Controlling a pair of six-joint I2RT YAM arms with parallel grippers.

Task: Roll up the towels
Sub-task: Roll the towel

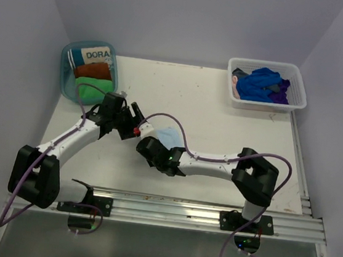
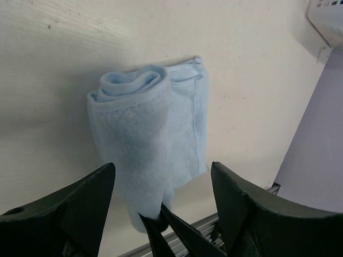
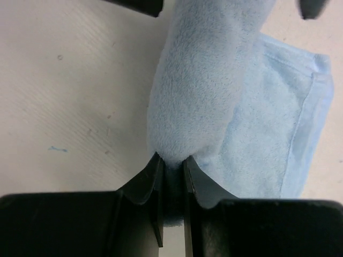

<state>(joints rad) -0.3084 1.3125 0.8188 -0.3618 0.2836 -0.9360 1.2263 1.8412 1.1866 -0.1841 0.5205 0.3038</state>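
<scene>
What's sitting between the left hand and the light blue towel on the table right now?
Only the right hand: it is shut on the end of the light blue towel nearest the left hand, and its fingertips poke up between that hand's open fingers. Nothing else visible lies between them.

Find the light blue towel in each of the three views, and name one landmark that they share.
Top external: the light blue towel lies near the middle of the table, with only a small patch showing.
Left wrist: centre of the picture, partly rolled.
Right wrist: upper centre to right.
Shared landmark: the right tool, shut on the towel's end.
</scene>
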